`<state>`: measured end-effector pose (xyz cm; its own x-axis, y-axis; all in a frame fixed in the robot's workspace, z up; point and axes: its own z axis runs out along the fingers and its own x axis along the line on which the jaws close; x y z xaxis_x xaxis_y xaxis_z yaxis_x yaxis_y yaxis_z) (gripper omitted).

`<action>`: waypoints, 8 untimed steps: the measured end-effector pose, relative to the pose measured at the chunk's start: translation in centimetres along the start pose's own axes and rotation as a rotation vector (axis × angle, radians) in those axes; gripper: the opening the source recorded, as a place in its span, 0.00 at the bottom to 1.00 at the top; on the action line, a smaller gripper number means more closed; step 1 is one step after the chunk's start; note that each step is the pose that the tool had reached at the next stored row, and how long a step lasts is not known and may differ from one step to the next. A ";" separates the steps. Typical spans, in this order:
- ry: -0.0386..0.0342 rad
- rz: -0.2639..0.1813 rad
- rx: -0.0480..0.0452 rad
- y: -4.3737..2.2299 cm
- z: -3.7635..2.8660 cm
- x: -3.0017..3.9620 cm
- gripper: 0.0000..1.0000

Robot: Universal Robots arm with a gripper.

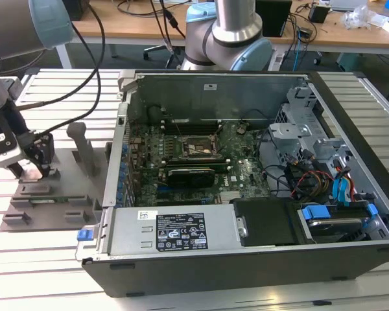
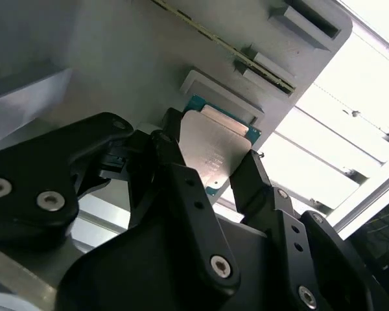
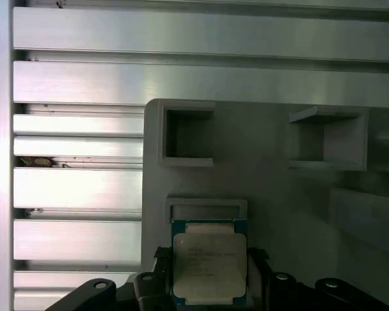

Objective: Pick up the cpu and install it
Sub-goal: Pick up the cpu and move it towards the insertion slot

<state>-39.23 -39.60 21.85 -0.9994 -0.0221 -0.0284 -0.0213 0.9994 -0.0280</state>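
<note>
The cpu [image 2: 215,148] [image 3: 209,259] is a small square chip with a silvery top and a blue-green rim. It sits between my two black fingers [image 2: 175,170] in both wrist views, each finger pressed against one of its edges. My gripper [image 1: 34,170] [image 2: 211,165] [image 3: 209,275] is shut on it, low over the grey plastic tray [image 1: 55,197] at the exterior view's left. The tray's pale recess [image 3: 206,208] lies just beyond the chip. The open computer case [image 1: 350,139] lies to the right, its motherboard socket [image 1: 194,149] uncovered.
An upright post stands on the tray beside the gripper. A long black card [image 1: 191,175] sits below the socket in the case. Cables and blue drive brackets [image 1: 340,188] fill the case's right side. A second arm's base [image 1: 227,32] stands behind the case. The table is slatted aluminium [image 3: 78,188].
</note>
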 end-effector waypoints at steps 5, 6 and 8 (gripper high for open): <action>0.0000 0.000 0.0000 -0.03 -0.99 -0.03 0.55; 0.0000 0.000 0.0000 -0.03 -1.16 -0.03 0.55; 0.0000 0.000 -0.0001 -0.04 -1.52 -0.04 0.55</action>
<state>-39.23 -39.60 23.36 -0.9994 -0.0221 -0.0284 -0.0213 0.9994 -0.0279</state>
